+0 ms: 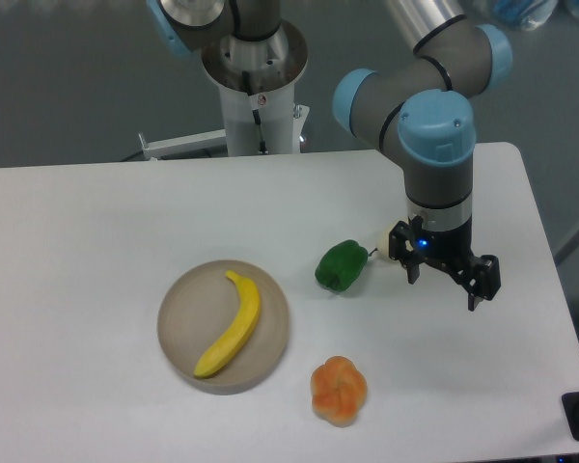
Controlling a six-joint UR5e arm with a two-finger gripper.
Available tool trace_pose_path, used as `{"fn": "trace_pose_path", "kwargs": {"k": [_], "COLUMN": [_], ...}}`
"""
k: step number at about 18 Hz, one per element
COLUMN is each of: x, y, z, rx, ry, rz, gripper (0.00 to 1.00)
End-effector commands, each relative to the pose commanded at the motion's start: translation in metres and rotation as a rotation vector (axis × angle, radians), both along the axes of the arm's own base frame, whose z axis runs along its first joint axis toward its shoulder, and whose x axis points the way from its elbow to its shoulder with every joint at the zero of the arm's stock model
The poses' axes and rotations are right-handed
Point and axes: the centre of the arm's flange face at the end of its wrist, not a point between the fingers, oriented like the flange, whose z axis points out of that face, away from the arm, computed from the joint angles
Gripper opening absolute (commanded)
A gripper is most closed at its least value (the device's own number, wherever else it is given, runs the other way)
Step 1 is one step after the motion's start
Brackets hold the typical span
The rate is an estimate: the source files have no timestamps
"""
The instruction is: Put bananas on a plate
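Hovering above the right half of the white table (96,231), the gripper (445,282) points downward with its two dark fingers spread well apart and nothing held between them; a small blue light shows on its body. A small pale object (382,236) is mostly hidden just behind its left finger. A green pepper (342,266) lies on the table just beside the gripper, toward the plate, apart from the fingers. The bananas (232,323), a single yellow fruit, rest inside the plate (179,304), lying diagonally across the beige dish from upper right to lower left, fully within its rim. The plate sits left of centre on the table. A lumpy orange-brown bread roll lies near the plate's lower right, not touching it.
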Motion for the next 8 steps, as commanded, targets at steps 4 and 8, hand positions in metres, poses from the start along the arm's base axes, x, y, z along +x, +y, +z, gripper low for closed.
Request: {"fn": "trace_pose_path", "kwargs": {"k": [4, 8], "x": [0.0003, -0.0018], "y": [0.0039, 0.0047], "z": [0.0022, 0.0052], "rx": [0.005, 0.010], "ry": [0.004, 0.009], "rz": [-0.003, -0.004], "gripper": [1.00, 1.00]}}
